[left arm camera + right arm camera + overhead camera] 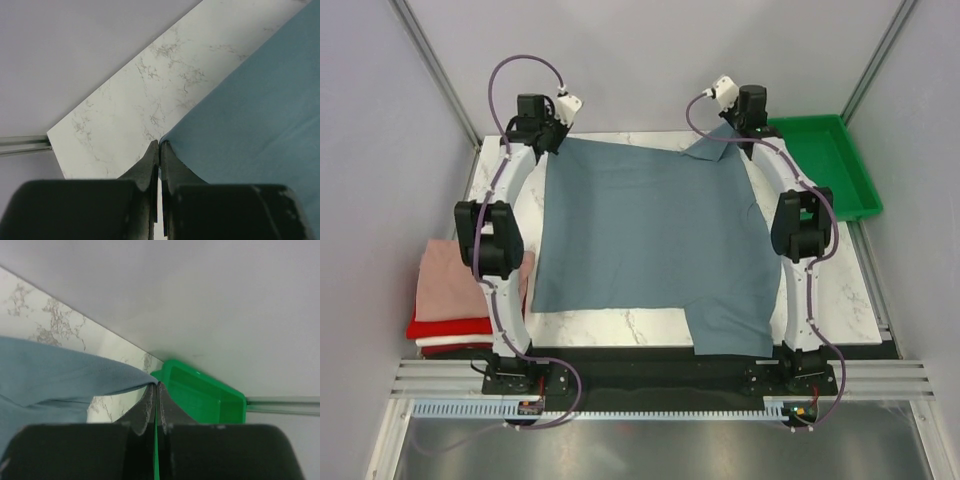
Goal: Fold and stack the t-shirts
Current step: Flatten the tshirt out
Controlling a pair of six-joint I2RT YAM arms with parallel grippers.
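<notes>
While clamped fully shut, gripping the slate blue-grey t-shirt (pixel 650 240) by its far corners: left end effector (pixel 160 144) at the left, right end effector (pixel 156 385) at the right. Far edge lifted off the tabletop (pixel 610 325). Beside the left arm (pixel 495 245), a stack of folded t-shirts (pixel 448 295).

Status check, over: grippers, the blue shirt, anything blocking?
Left gripper and right gripper both shut on far edge of blue-grey shirt. Shirt partly lifted, unfolded. Nothing on it; folded stack left, green tray right.
</notes>
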